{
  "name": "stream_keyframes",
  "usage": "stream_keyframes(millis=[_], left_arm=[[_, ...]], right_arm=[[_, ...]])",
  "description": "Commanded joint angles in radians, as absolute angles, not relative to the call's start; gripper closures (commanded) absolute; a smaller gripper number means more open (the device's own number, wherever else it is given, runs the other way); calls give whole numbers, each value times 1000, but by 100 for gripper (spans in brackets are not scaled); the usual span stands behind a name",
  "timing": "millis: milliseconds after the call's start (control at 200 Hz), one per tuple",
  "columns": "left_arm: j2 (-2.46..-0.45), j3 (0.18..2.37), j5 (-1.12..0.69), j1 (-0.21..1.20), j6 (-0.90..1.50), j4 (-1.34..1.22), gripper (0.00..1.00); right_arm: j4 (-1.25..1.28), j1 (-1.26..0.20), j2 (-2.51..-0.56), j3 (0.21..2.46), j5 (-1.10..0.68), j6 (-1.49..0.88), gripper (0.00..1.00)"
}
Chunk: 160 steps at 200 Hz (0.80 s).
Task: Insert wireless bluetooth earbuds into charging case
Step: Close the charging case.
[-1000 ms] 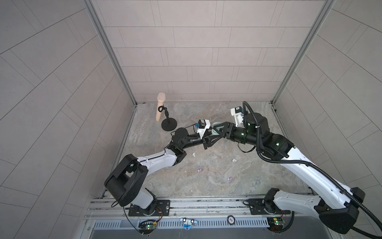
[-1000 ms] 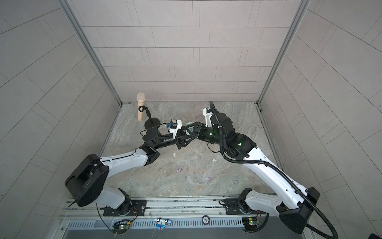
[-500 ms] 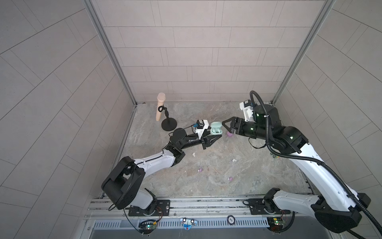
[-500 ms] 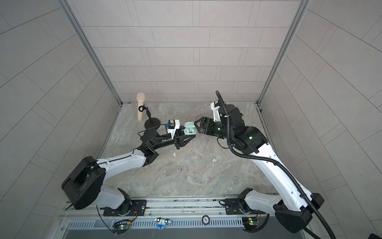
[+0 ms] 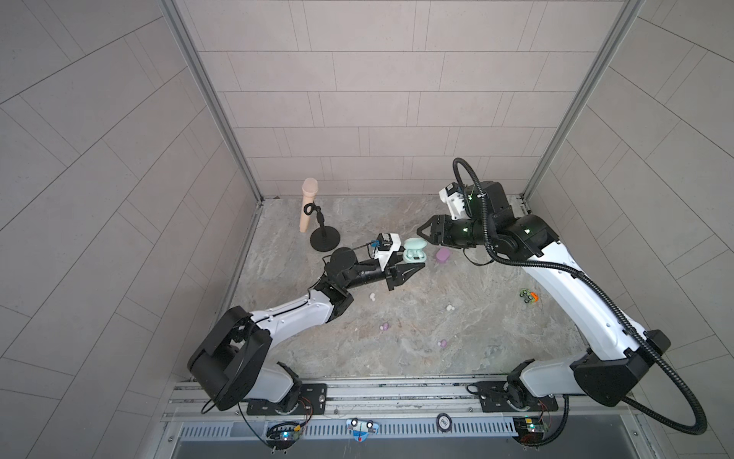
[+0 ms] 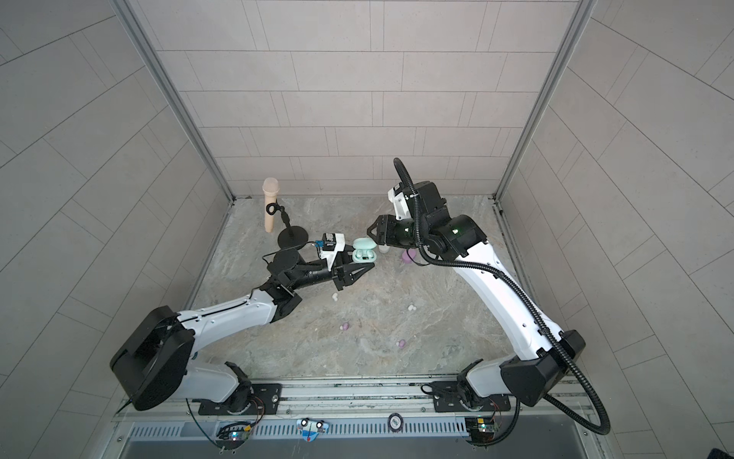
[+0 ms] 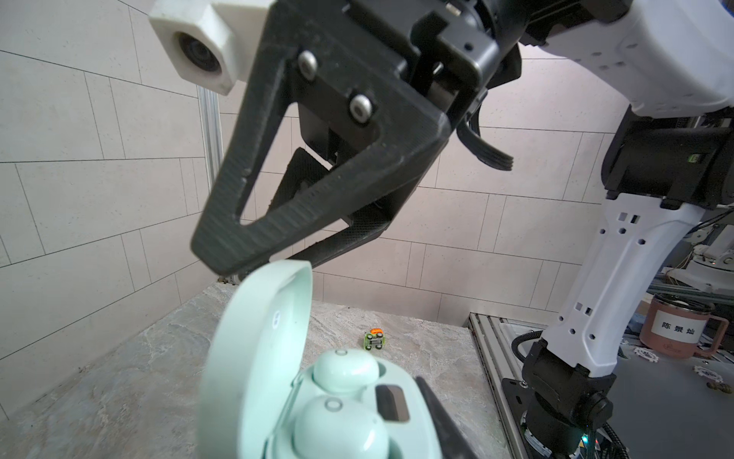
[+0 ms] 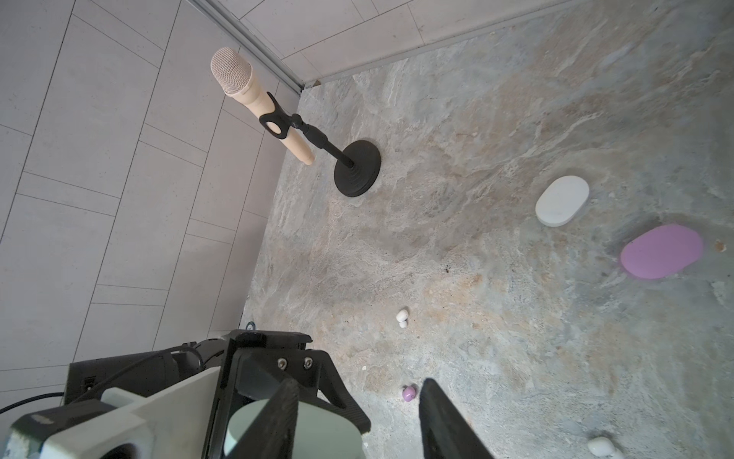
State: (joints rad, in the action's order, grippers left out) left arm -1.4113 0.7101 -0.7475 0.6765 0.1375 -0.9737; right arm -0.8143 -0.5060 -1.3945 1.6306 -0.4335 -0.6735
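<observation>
My left gripper (image 5: pixel 413 265) is shut on the mint green charging case (image 5: pixel 414 254) and holds it above the table. Its lid (image 7: pixel 258 357) stands open. Two mint green earbuds (image 7: pixel 343 369) (image 7: pixel 337 433) sit in its wells. My right gripper (image 5: pixel 419 230) hangs open and empty just up and to the right of the case, not touching it; the right wrist view shows its fingers (image 8: pixel 441 417) well apart. Loose on the table lie white earbuds (image 5: pixel 372 296) (image 5: pixel 450 308) and lilac earbuds (image 5: pixel 384 326) (image 5: pixel 442 343).
A closed lilac case (image 5: pixel 443 255) and a closed white case (image 8: pixel 562 206) lie under the right arm. A microphone (image 5: pixel 309 202) on a black stand (image 5: pixel 325 240) is at the back left. A small toy car (image 5: pixel 528 296) sits at the right.
My right gripper has pulled away from the mint case, up and to the right. The case, with its lid open, stays in my left gripper, which has barely moved.
</observation>
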Motion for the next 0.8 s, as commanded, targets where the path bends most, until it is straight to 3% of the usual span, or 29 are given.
stream_keyframes(millis=[0,185,476,656,796], left_arm=[[-1385,704,-760,681,123,-982,97],[-1384,709,-754,681,107,-963,97],[-1391,713,-755,681,104,-959,97],[-1394,712,-755,681,102,-948,97],[-1394,710,-755,680,102,-948,97]], right_arm=[[-852,-529,-1389,1655,-464,-650,51],[-875,-562,-1351,1587,-459,-661,56],[-911,-597,-1309,1540,-397,-663,56],[-924,-647,-1336,1586,-347,-649,31],[-934,-680,-1368,1614,-312,-641,23]])
